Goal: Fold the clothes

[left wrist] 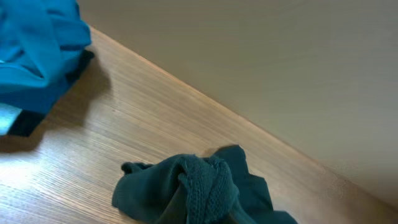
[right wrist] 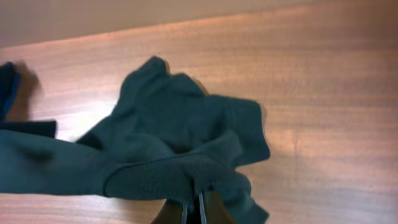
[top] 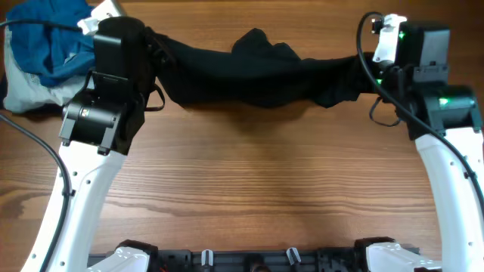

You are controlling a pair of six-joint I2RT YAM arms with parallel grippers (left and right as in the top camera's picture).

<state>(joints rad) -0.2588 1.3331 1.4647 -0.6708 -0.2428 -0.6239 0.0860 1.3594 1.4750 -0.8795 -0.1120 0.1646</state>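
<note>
A bright blue garment [top: 45, 30] apparently overlaps a pale garment [top: 19, 91] on the table [top: 265, 189].

Bunched black garment [left wrist: 186, 190] hides the left jaws.

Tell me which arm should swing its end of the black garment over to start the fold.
Right, probably. The right gripper is shut on the black garment with bare table around it. The left gripper, also shut on it, sits beside the blue clothes pile, which it could drag along.
</note>
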